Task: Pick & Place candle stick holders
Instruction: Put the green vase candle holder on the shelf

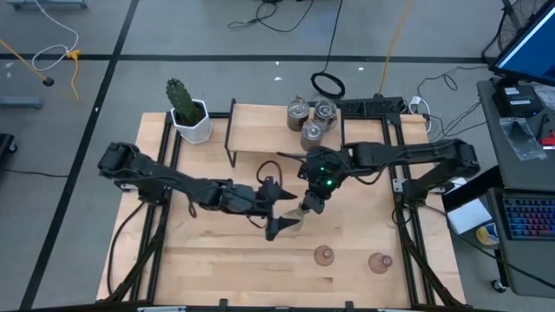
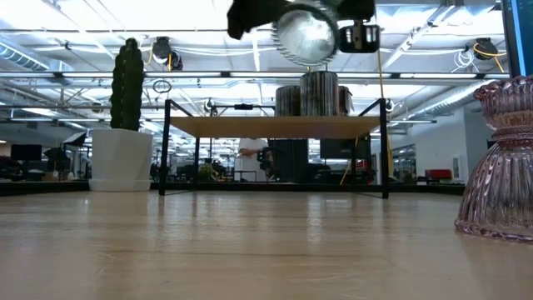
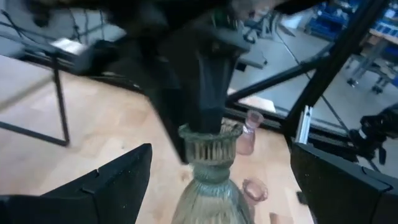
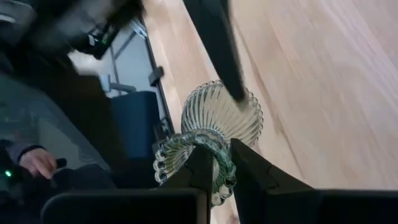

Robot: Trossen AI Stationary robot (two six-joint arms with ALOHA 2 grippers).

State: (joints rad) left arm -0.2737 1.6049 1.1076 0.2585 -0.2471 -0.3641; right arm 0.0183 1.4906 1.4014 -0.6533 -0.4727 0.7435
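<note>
pale wood planking covers the desk, which stands on a grey floor strewn with cables, with a computer bench off to one side. near the middle of the desk both arms meet over one object. the right hand is pinched together on the rim of the pale green holder, one finger inside the cup and one outside; that looks like a grip chosen because the ribbed bell is too wide and slick to span. in the low view the holder is up off the wood, its round base facing the camera.

the left hand sits just beside it with its fingers spread wide on either side of the bell, touching nothing that i can see. it reads as a handover or a steadying catch being set up, not a second grasp.

at the back, three silvery holders stand clustered on the small raised shelf, likely the target spot. two pink holders wait on the front of the desk, well apart from the arms. a potted cactus stands at the back corner beside the shelf, clear of the route. three placed, one in hand, two to go, by my reckoning.
</note>
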